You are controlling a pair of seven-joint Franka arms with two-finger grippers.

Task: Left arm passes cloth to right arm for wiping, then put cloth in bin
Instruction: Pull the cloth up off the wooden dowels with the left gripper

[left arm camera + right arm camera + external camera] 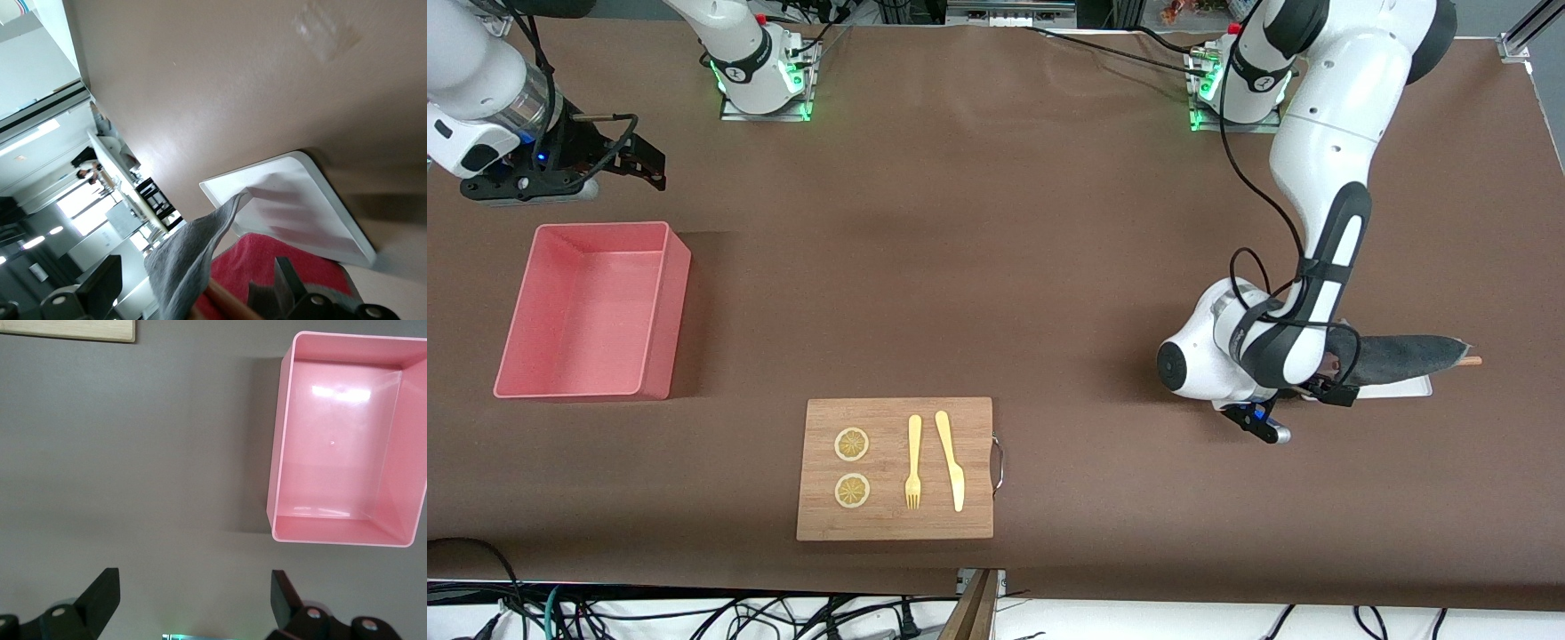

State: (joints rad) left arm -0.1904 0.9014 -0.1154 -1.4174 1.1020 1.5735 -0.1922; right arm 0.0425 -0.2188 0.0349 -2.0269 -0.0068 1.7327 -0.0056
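The bench is covered by a brown mat (996, 267). Along the bench edge nearest the front camera runs a white strip carrying loose cables (738, 613).

Close to that edge, about midway along it, lies a wooden board (895, 469) with a metal handle on the side toward the left arm's end. On the board rest two lemon slices (852, 444), a yellow fork (913, 460) and a yellow knife (951, 459), side by side and apart from one another.

Farther from the camera, toward the left arm's end of the bench, a white tray (1400, 386) lies flat on the mat. The left gripper (200, 303) is low over the tray, and its fingers are open at the cloth (1400, 356). In the left wrist view the cloth (193, 257) shows a grey flap draped onto the tray (313, 213) rim and a red face beneath. A thin wooden stick tip (1472, 361) projects from under the cloth.

Toward the right arm's end, farther from the camera than the board, stands the pink bin (667, 293), with nothing in it. Open mat separates the bin, the board and the tray, all well apart.

The right gripper (636, 156) waits in the air over bare mat near the corner at the right arm's base, just past the bin. Its fingers (100, 593) are spread wide and hold nothing.
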